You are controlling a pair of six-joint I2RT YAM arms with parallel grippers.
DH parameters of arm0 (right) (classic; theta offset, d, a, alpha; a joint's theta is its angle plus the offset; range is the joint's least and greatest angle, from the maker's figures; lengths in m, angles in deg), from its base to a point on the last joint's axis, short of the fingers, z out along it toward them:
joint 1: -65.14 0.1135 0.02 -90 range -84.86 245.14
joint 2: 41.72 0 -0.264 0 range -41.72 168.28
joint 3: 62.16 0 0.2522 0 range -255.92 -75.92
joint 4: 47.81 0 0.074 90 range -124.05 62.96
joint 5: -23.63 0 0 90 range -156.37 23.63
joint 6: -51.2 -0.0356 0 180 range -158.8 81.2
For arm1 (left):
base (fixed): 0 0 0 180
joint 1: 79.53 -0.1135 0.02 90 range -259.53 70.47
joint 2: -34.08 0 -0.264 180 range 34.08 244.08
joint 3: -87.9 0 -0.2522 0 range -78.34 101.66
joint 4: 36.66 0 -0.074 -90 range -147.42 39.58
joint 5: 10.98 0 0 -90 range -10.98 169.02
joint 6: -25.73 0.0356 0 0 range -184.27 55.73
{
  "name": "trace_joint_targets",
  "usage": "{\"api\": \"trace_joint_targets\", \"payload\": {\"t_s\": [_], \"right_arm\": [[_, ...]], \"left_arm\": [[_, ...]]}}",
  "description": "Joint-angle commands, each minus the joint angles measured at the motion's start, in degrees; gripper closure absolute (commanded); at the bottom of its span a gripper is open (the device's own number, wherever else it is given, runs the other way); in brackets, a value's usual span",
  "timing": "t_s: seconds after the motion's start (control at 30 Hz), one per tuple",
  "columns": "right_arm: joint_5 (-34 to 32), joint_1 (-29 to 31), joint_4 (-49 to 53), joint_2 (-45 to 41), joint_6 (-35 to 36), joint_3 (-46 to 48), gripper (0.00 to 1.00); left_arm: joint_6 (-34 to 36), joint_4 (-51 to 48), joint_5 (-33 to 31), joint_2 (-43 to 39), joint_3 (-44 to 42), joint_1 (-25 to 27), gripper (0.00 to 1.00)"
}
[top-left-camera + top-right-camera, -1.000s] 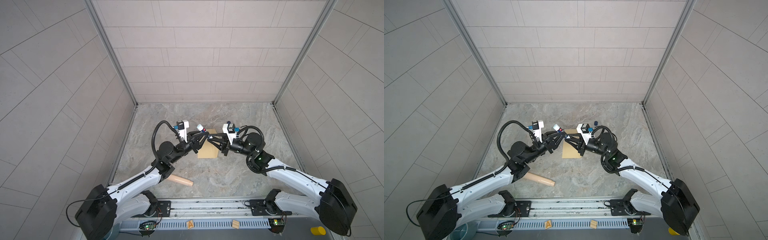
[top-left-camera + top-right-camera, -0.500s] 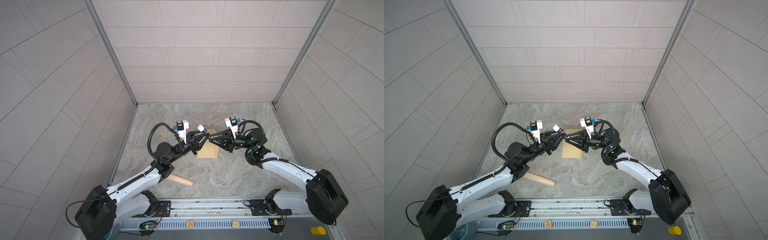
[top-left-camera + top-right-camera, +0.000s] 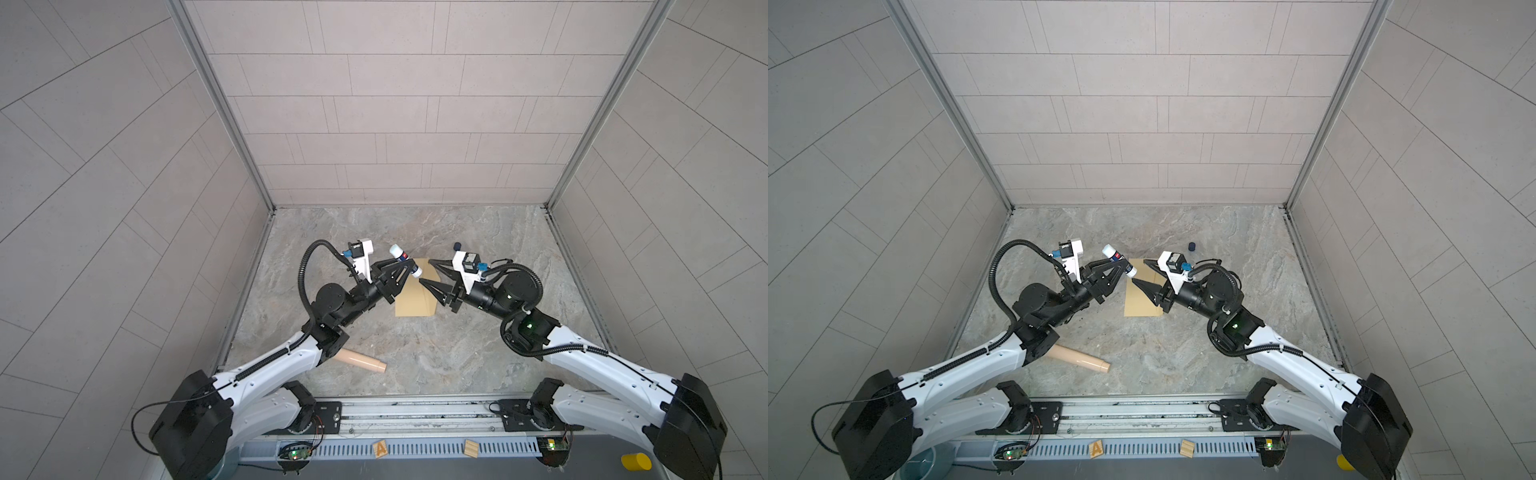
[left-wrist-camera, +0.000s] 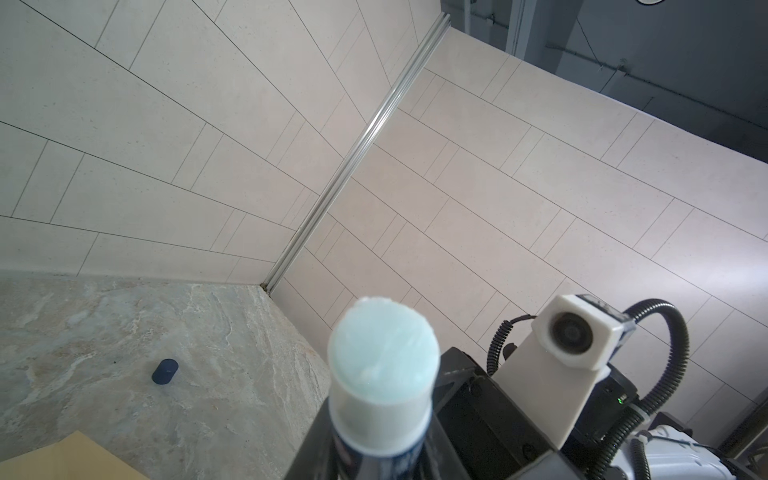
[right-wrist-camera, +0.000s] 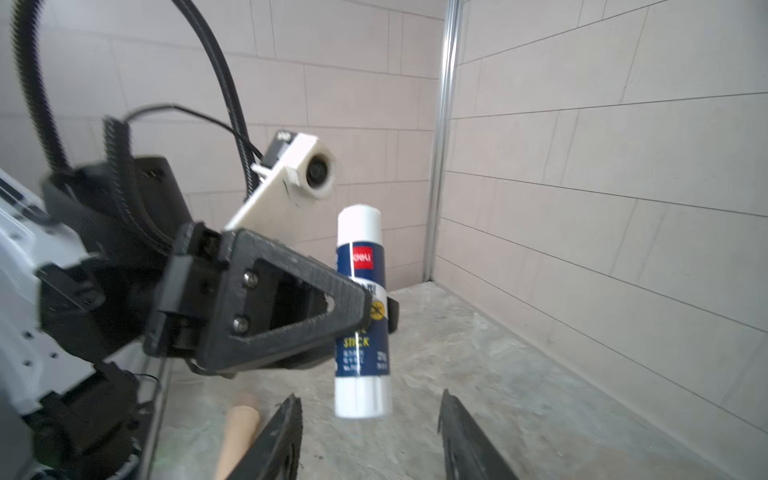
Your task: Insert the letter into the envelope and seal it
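Top views: glue stick held over envelope, right jaws released

Landmark is the envelope, which lies flat on the table between the two arms.

- **Left of the envelope:** a wooden roller lies well off to the left, toward the rig, partly under the left arm.
- **Left gripper:** the left gripper hangs over the envelope's far left corner. It is clamped across the middle of a glue stick. The left wrist view shows the stick uncapped, with pale blue glue exposed.
- **Envelope handling:** I judge it to be thin, light paper that is floppy and likely to slide on the smooth table. Best to pin it flat with one tool, or pinch it at an edge or the flap, not mid-panel. The flap end is partly hidden under the tools.
- **Letter:** not visible in any view, so I cannot tell if it is already inside.
- **Right gripper:** the right gripper is over the envelope's far right corner, jaws spread wide with nothing in them. In the right wrist view the stick's lower white end sits just ahead of the open jaws.
- **Cap:** a dark blue cap sits on the table beyond the envelope, to the right.

Versus a second ago, the right jaws were narrow and tucked in against the stick. Now they are spread and backed off a little. The left grip, envelope, roller and cap are unchanged.
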Motion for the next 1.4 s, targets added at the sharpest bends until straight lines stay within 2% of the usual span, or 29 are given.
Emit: {"api": "trace_joint_targets", "payload": {"t_s": [0.0, 0.33, 0.47, 0.7, 0.83, 1.13, 1.2, 1.27, 1.3, 1.37], "right_arm": [[-8.07, 2.79, 1.04, -0.05, 8.25, 0.43, 0.45], [-20.22, 11.35, -3.79, 3.47, 15.91, 0.42, 0.46], [-22.17, 12.33, -6.21, 4.73, 15.92, 0.36, 0.47], [-24.45, 12.88, -8.68, 5.57, 14.24, 0.25, 0.55], [-24.49, 12.95, -8.84, 6.09, 13.38, -0.1, 0.61], [-24.92, 12.95, -8.42, 6.61, 11.46, -0.8, 0.9], [-24.61, 12.83, -7.9, 5.98, 10.11, -0.81, 0.94], [-21.37, 11.67, -4.19, 4.86, 8.27, -1.9, 0.96], [-18.68, 10.42, -2.07, 4.36, 6.49, -2.64, 0.98], [-8.02, 5.73, 1.14, 3.52, -0.3, -3.92, 0.98]], "left_arm": [[-0.49, 2.99, -0.81, -0.31, 0.48, 0.04, 1.0], [-2.51, 3.68, -0.93, 0.14, 0.24, 0.05, 1.0], [-2.55, 3.68, -0.79, -0.11, 0.13, 0.04, 1.0], [-2.54, 3.71, -0.82, -0.38, -0.13, 0.05, 1.0], [-2.56, 3.89, -0.67, -0.32, -0.21, 0.01, 1.0], [-2.43, 3.94, -0.23, -0.33, -0.58, 0.02, 1.0], [-1.71, 3.92, 0.21, -0.31, -0.73, 0.01, 1.0], [-1.11, 3.86, 1.38, -0.29, -1.03, 0.04, 1.0], [1.07, 3.88, 2.09, -0.21, -1.04, 0.0, 1.0], [3.21, 4.09, 4.23, -0.21, -1.3, 0.03, 1.0]]}}
